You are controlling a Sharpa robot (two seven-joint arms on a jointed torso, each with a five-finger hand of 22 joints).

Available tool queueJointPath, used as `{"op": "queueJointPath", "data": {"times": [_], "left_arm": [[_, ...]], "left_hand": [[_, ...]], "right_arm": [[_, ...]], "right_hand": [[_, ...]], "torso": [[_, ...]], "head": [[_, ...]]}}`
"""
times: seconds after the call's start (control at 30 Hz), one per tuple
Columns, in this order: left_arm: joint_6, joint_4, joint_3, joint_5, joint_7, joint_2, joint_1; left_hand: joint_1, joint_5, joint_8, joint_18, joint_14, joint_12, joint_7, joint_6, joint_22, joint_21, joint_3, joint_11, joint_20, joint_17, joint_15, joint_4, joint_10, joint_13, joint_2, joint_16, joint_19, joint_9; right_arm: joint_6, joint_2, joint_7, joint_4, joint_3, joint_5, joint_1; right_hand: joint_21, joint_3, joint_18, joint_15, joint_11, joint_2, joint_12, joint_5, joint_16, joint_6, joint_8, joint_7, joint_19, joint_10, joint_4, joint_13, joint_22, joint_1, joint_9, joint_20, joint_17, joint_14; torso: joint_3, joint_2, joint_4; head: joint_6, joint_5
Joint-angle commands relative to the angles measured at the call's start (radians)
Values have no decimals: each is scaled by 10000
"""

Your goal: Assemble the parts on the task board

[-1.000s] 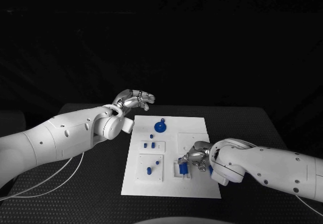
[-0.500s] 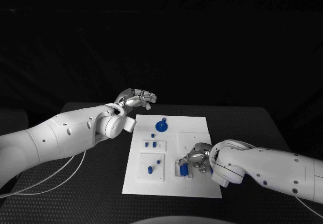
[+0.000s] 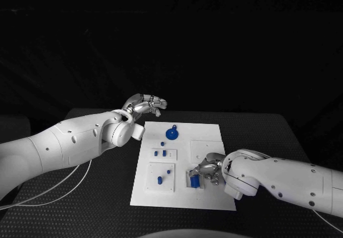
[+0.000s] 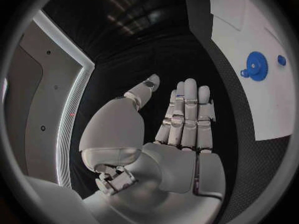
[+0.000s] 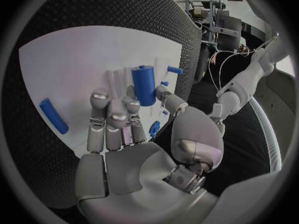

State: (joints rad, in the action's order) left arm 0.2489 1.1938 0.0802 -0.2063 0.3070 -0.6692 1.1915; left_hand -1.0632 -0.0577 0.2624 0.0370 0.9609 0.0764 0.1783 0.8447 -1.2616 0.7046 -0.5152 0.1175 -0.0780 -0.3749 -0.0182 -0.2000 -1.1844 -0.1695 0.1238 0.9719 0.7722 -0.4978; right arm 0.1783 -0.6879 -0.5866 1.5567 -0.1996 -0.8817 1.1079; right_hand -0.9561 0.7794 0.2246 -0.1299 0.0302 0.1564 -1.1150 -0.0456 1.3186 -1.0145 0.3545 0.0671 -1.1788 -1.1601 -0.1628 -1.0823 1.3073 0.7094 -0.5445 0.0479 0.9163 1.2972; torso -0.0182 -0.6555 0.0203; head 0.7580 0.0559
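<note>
Leftward, silver left hand (image 3: 146, 105) empty, fingers straight and together, thumb apart; it hovers off the far left corner of the white rectangular task board (image 3: 207, 134). Blue gear-shaped part (image 3: 171, 133) lies near that end. Right hand (image 3: 206, 170), fingers bent down, grips blue cylinder (image 5: 144, 85) lying on its side on the board's near right.

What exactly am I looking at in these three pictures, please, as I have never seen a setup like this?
This is a two-armed robot at a black table. One picture looks down from its head; the two round ones come from cameras at its wrists. On the table lies a white task board with small blue parts, among them a blue gear. The left hand hangs beyond the board's far corner, fingers straight, holding nothing. The right hand reaches down to a blue cylinder on the board and grips it.
</note>
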Motion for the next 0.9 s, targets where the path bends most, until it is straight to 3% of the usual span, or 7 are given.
{"op": "queueJointPath", "data": {"times": [0.03, 0.27, 0.57, 0.77, 0.9], "left_arm": [[-121, 24, -8, 53, 49, 15, 7], [-127, 20, -8, 53, 45, 19, 7], [-124, 15, -8, 53, 28, 15, 7], [-135, 21, -8, 53, 28, 21, 7], [-133, 12, -8, 53, 23, 24, 7]], "left_hand": [[125, -44, 62, 87, 21, -33, 20, -79, -12, -68, 10, 53, -6, -18, -21, 66, 30, 13, 6, -34, 78, 15], [135, -46, 64, 87, 20, -32, 21, -82, -15, -72, 11, 54, -5, -22, -22, 78, 31, 14, 0, -37, 78, 17], [146, -46, 64, 87, 19, -33, 22, -87, -18, -76, 12, 55, -4, -25, -22, 89, 35, 15, -3, -40, 79, 20], [152, -47, 65, 87, 19, -32, 23, -90, -20, -78, 13, 55, -4, -28, -23, 95, 36, 16, -4, -41, 79, 22], [155, -47, 65, 87, 19, -32, 24, -92, -21, -79, 13, 56, -4, -29, -23, 99, 37, 16, -4, -43, 79, 23]], "right_arm": [[-184, 46, 13, -10, -16, 14, -26], [-52, 63, 40, -40, -26, -8, -40], [-94, 72, 101, -69, -31, -60, -40], [-135, 99, 194, -80, -36, -60, -45], [-142, 111, 210, -76, -39, -61, -47]], "right_hand": [[-22, -25, 372, -61, 6, 49, 67, -31, -74, -142, -61, 136, 4, -4, 48, -16, 121, -75, 29, -5, 12, -25], [-5, -60, 372, -52, -8, 234, 100, -31, -114, -98, -104, 151, 10, 27, 110, -15, 105, -165, 29, -3, 13, -29], [41, -312, 372, -14, -53, 636, 176, -32, -194, 46, -200, 199, 37, 109, 241, 1, 73, -377, 28, -2, 14, -43], [102, -495, 372, 99, -183, 1033, 237, -31, -263, 503, -467, 339, 104, 235, 277, 3, 49, -391, 121, -1, 20, -73], [120, -604, 372, 155, -238, 1122, 244, -34, -282, 619, -537, 395, 136, 299, 282, -9, 46, -366, 148, -3, 36, -88]], "torso": [[-5, 0, 3], [-7, 3, 9], [-7, 3, 7], [-8, -1, 6], [-4, -2, 12]], "head": [[25, 23], [30, 36], [17, 53], [17, 70], [20, 81]]}}
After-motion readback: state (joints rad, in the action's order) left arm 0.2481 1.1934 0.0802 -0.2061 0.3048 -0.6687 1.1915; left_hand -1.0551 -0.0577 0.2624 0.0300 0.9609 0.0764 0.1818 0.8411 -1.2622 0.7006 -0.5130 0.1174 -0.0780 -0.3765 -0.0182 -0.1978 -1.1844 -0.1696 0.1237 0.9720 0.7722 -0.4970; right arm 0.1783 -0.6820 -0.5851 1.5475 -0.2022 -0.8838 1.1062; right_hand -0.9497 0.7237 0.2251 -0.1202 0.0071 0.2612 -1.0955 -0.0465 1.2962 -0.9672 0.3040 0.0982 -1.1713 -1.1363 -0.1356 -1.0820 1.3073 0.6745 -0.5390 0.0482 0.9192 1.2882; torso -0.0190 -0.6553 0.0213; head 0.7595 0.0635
